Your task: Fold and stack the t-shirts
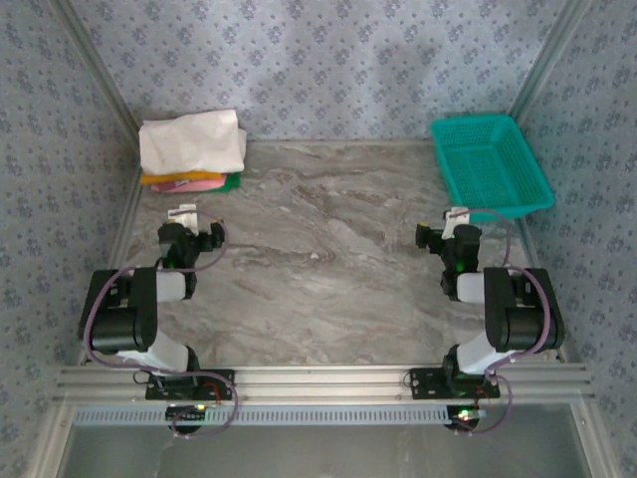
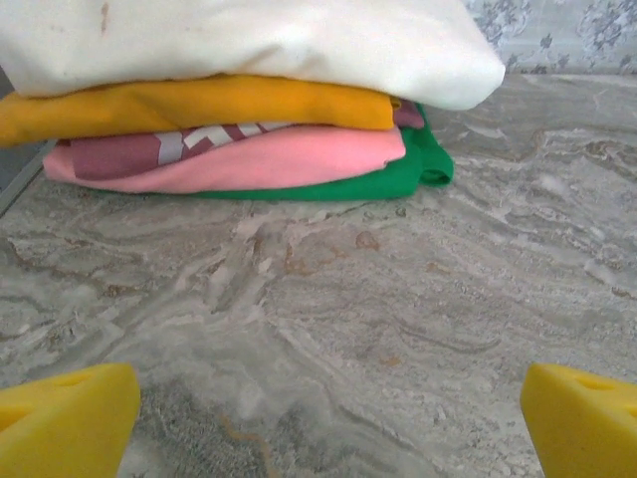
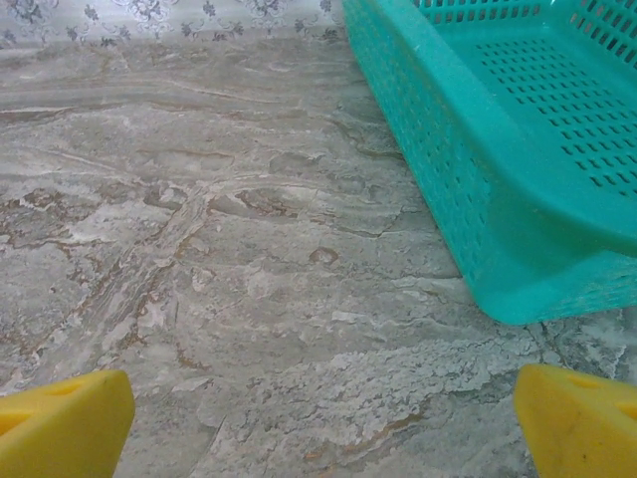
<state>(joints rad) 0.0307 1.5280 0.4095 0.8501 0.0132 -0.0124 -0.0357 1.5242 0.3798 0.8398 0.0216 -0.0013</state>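
Marbled grey table (image 1: pixel 328 269), patterned walls on three sides.

Near edge, 6 o'clock: both arm bases are bolted to the metal rail (image 1: pixel 318 378).
- Left gripper (image 2: pixel 323 423): yellow fingers spread wide, nothing between them, bare table beneath.
- Right gripper (image 3: pixel 323 423): the same, spread wide and empty.

Mid table: bare from 9 to 3 o'clock, with no loose cloth.

Far, 11 o'clock: you have one stack in the back-left corner.
- The white shirt (image 1: pixel 191 141) is on top.
- Under it come the orange shirt, the maroon shirt, then the pink shirt (image 2: pixel 299 159), with the green shirt (image 2: pixel 398 179) at the bottom.
- All five are folded.

Far, 1 o'clock: the teal basket (image 3: pixel 428 149) looks empty.

Progress, as a judgement: folding and stacking look finished. At most you might square the white shirt, which overhangs the layers below.

Room: the centre is wide open for both arms. It is tight at the stack, which sits close to the left and back walls. It is tight too at the basket, which sits close to the right wall just ahead of the right gripper.
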